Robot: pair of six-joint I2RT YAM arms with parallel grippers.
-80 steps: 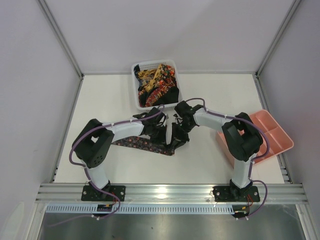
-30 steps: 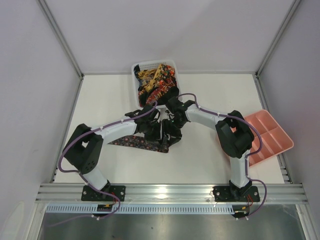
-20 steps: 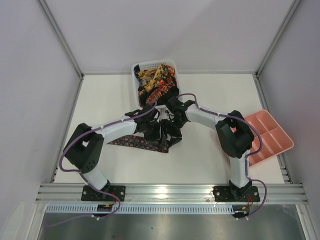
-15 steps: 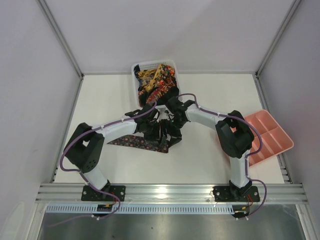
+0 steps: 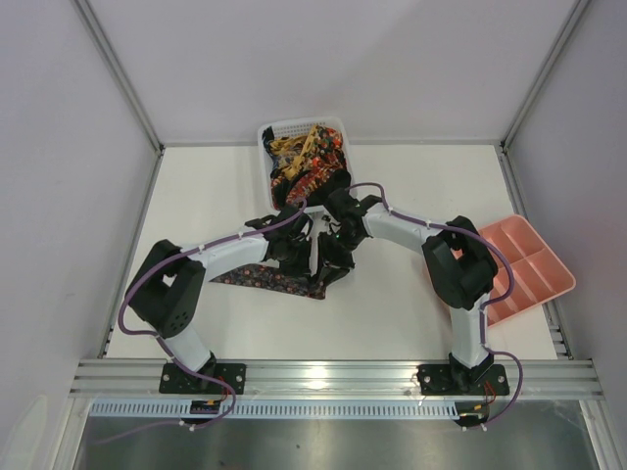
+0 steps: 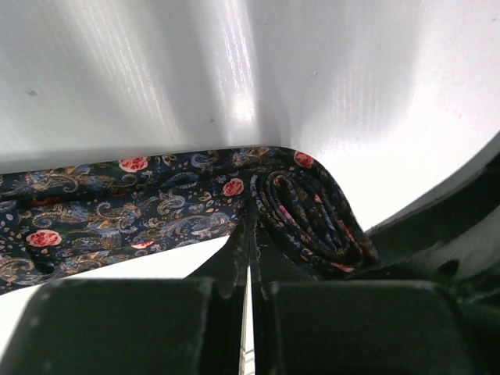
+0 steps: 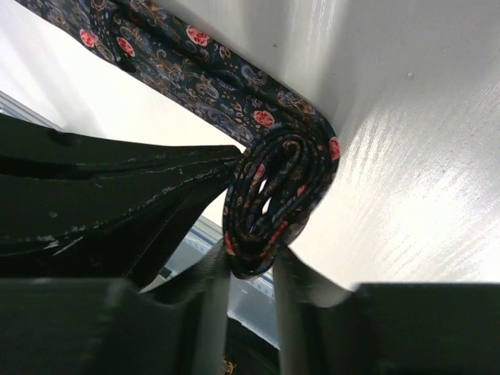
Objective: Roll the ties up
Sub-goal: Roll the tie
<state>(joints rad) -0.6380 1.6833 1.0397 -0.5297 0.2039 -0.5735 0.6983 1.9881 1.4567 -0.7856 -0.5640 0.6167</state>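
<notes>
Right claw (image 7: 251, 267) apparently pinches the rolled tie (image 7: 275, 183).

Left fingers (image 6: 229, 269) closed, right fingers (image 7: 212, 301) clamped partway

The white mesh basket (image 5: 265, 166) stands just beyond the left gripper (image 5: 310, 258) and right gripper (image 5: 329, 257), the patterned tie (image 5: 257, 278) trails to the left gripper's left, and bare table (image 5: 392, 313) lies nearer than both.

Top view: we look down from high behind the near edge, over the whole surface (image 5: 411, 196).
Left wrist: we sit very close to the rolled tie (image 6: 308, 211).
Right wrist: equally close, from the opposite side.
Shared: that roll.
</notes>
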